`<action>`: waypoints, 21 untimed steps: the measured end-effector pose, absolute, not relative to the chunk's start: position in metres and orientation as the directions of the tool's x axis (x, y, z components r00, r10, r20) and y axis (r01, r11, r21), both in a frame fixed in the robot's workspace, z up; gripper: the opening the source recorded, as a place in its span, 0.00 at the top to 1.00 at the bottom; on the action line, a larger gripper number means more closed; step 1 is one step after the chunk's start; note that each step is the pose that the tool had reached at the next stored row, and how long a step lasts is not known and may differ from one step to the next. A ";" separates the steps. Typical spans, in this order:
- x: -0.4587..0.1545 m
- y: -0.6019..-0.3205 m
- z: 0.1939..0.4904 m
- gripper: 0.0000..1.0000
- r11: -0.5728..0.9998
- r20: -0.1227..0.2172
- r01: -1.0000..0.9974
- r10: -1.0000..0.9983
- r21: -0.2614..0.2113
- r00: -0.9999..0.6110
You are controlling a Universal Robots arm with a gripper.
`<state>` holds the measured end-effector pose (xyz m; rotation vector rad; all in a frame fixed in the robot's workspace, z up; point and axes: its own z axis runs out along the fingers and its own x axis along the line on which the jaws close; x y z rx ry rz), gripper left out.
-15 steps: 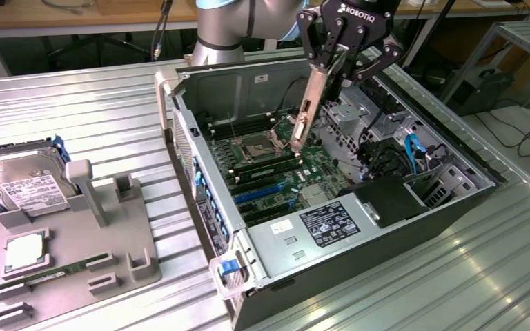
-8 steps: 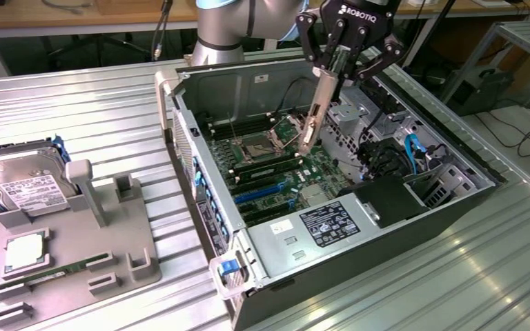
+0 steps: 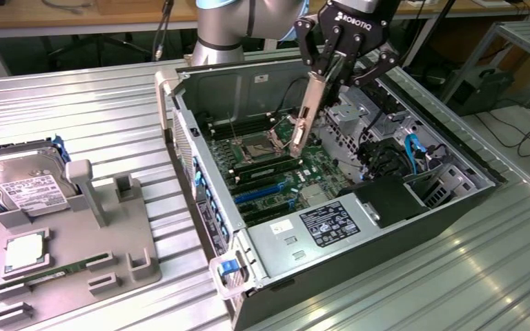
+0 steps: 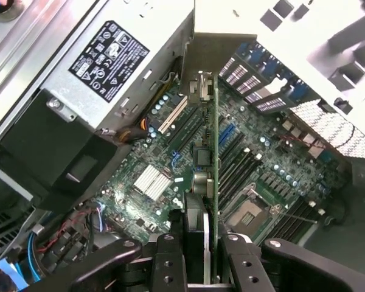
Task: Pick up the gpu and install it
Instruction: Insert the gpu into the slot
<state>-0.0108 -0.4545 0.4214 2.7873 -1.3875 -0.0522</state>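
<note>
Exterior view: the gripper (image 3: 325, 69) is clamped on the top end of the gpu (image 3: 306, 117). The gpu hangs upright, pale bracket strip toward the camera, with its lower end inside the open computer case (image 3: 237, 93) over the motherboard (image 3: 279, 176).

Wrist view: the gpu sits edge-on between the 2 fingers (image 4: 167, 261) (green board edge visible).

At the exterior view's left, 1 hard drive (image 3: 25, 186) stands in a grey holder (image 3: 81, 269).
</note>
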 end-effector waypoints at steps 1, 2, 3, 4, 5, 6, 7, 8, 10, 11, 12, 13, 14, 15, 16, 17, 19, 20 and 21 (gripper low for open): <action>-0.011 -0.454 0.420 0.72 -0.589 -0.018 -0.807 -0.808 0.040 0.589; -0.011 -0.454 0.419 0.72 -0.573 -0.018 -0.819 -0.820 0.040 0.573; -0.011 -0.454 0.418 0.72 -0.558 -0.018 -0.829 -0.830 0.040 0.558; -0.011 -0.454 0.416 0.72 -0.528 -0.018 -0.848 -0.849 0.040 0.527; -0.011 -0.454 0.415 0.72 -0.512 -0.018 -0.858 -0.859 0.040 0.512; -0.011 -0.454 0.414 0.72 -0.496 -0.018 -0.867 -0.868 0.040 0.496; -0.011 -0.454 0.413 0.72 -0.480 -0.018 -0.876 -0.877 0.040 0.480; -0.011 -0.454 0.412 0.72 -0.464 -0.018 -0.885 -0.886 0.040 0.464; -0.011 -0.454 0.410 0.72 -0.435 -0.018 -0.900 -0.901 0.040 0.434; -0.011 -0.454 0.409 0.72 -0.420 -0.018 -0.907 -0.907 0.040 0.420; -0.011 -0.454 0.408 0.72 -0.403 -0.018 -0.914 -0.915 0.040 0.403; -0.011 -0.454 0.406 0.72 -0.383 -0.018 -0.923 -0.924 0.040 0.383; -0.011 -0.454 0.406 0.72 -0.370 -0.017 -0.928 -0.929 0.040 0.370; -0.011 -0.454 0.404 0.72 -0.354 -0.016 -0.934 -0.935 0.040 0.353; -0.011 -0.454 0.403 0.72 -0.339 -0.016 -0.940 -0.941 0.040 0.339; -0.011 -0.454 0.401 0.72 -0.320 -0.016 -0.947 -0.947 0.040 0.319; -0.011 -0.454 0.397 0.72 -0.287 -0.016 -0.957 -0.958 0.040 0.287; -0.011 -0.454 0.393 0.72 -0.257 -0.016 -0.966 -0.966 0.040 0.256; -0.011 -0.454 0.391 0.72 -0.240 -0.016 -0.970 -0.971 0.040 0.239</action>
